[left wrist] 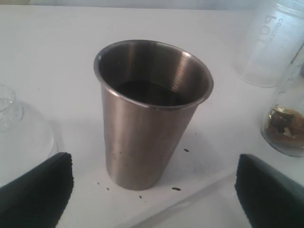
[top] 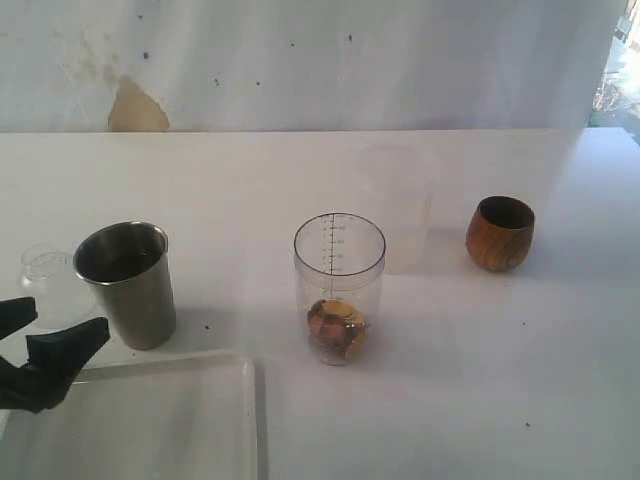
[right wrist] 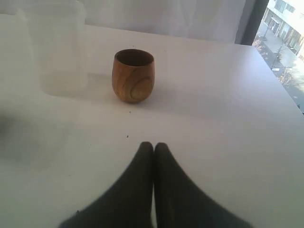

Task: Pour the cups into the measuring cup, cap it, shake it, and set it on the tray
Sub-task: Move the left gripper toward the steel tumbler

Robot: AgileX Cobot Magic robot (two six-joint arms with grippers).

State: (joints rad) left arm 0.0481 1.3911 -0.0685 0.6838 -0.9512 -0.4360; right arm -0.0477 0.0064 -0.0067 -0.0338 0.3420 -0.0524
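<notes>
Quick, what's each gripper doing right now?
Left gripper: open, facing the steel cup, holding nothing.
Right gripper: closed, empty.

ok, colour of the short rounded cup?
The wooden cup is warm brown with darker grain rings; the right wrist view shows it best.

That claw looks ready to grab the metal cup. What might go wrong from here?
1. The steel tumbler holds dark liquid; an off-centre grip by the open left gripper might tip it.
2. The clear cap lies close beside the tumbler, so the gripper may knock it.
3. The measuring cup has a mouth about as wide as the tumbler's, so pouring could spill onto the table.
</notes>
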